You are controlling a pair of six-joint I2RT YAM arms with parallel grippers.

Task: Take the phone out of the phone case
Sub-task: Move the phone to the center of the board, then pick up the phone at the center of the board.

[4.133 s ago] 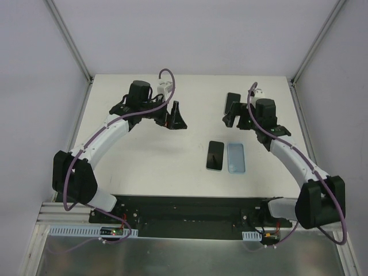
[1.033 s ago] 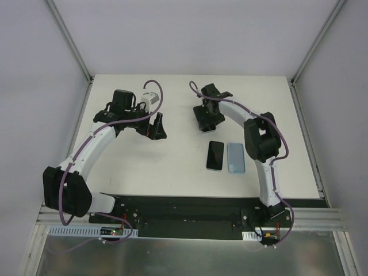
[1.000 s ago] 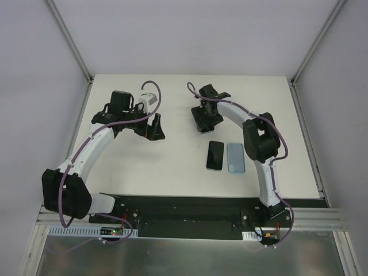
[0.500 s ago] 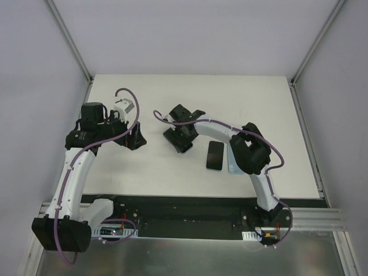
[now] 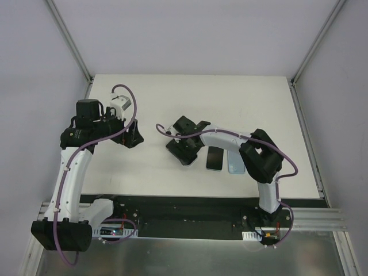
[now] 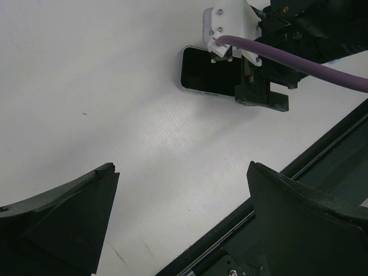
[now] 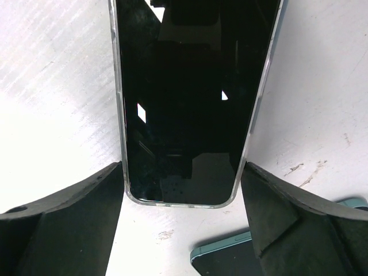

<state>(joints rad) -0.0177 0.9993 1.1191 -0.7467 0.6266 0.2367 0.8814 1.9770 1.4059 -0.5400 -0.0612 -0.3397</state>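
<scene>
A black phone in a clear case [image 7: 184,86] lies flat on the white table. My right gripper [image 7: 183,172] straddles its near end, with a finger against each long side, shut on it. In the top view this gripper [image 5: 185,153] reaches far left across the table and hides most of the phone. The left wrist view shows the cased phone [image 6: 204,72] under the right wrist. My left gripper [image 5: 131,137] is open and empty, hovering left of the phone with its fingers [image 6: 63,218] wide apart.
A bare black phone with a teal edge [image 5: 215,158] lies just right of the right gripper, its corner showing in the right wrist view [image 7: 230,261]. A light blue empty case [image 5: 236,163] lies beside it. The table's black front rail [image 6: 322,155] is near.
The right gripper has brought the cased phone from the table's back right to the middle, left of the teal phone. The left arm has swung left and back toward the near side.
</scene>
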